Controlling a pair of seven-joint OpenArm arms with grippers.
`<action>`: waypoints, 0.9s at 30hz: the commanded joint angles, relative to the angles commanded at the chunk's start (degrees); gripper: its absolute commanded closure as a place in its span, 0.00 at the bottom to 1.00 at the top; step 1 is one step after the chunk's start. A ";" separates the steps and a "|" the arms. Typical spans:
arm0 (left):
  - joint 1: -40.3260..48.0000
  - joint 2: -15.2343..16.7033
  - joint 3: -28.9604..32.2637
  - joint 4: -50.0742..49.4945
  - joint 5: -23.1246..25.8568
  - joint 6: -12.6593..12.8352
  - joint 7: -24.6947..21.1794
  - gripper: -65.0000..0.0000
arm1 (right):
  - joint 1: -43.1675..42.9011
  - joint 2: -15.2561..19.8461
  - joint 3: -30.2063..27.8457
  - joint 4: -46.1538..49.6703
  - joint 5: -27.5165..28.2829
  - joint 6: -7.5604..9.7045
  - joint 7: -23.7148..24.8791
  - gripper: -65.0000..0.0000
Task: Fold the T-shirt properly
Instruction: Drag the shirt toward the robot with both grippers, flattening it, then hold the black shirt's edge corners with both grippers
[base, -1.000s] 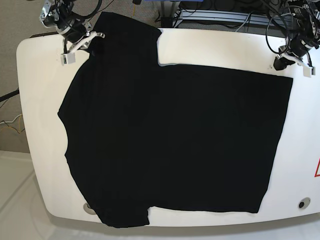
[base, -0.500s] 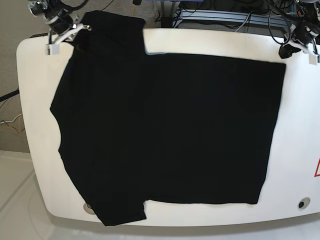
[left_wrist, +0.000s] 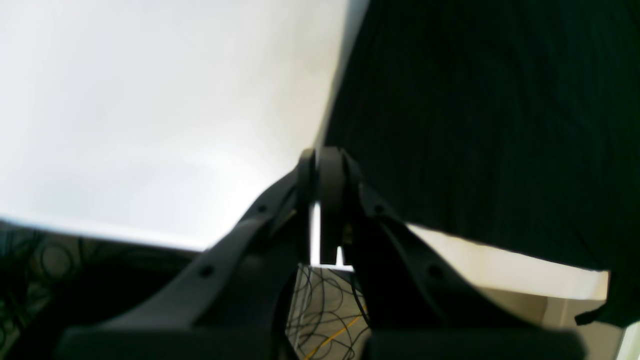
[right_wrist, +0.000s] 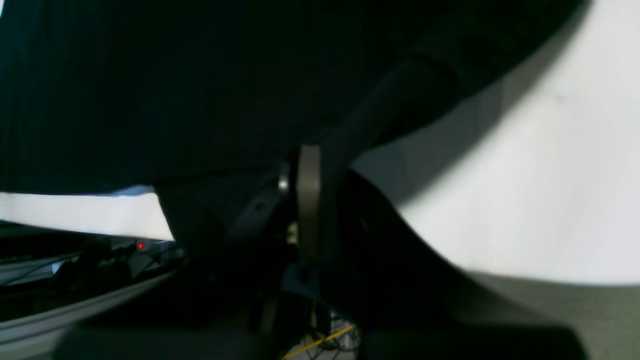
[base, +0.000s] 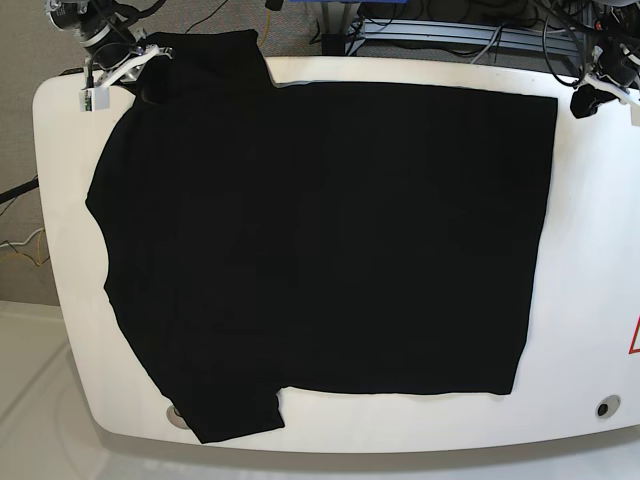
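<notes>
The black T-shirt lies spread flat over most of the white table, collar side at the left, one sleeve hanging past the back edge. My right gripper is at the back left corner, shut on the T-shirt at that sleeve; dark cloth wraps its fingers. My left gripper hovers at the back right, shut, with a strip of bare table between it and the hem corner. In the left wrist view the left gripper covers that corner of the T-shirt.
Cables and metal frames crowd the space behind the table. Two round holes sit near the front edge. A red mark shows at the right rim. Bare table lies right of the shirt.
The whole shirt has slid toward the back and left of the table, its back edge now straight. Both grippers have moved back and outward toward the corners.
</notes>
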 joint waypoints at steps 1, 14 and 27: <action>-0.46 -0.05 0.09 -0.26 -0.09 -0.31 1.33 0.97 | 0.18 0.03 -0.05 -0.18 -0.01 0.00 -0.03 1.00; -2.93 -0.94 2.67 -2.10 -0.43 -1.60 1.21 0.41 | 1.13 1.02 -1.43 -0.91 -0.11 0.00 -0.75 1.00; -3.24 -0.93 5.77 -6.86 2.30 -1.92 -5.89 0.47 | 1.18 1.10 -0.83 -0.54 0.20 0.00 -0.59 1.00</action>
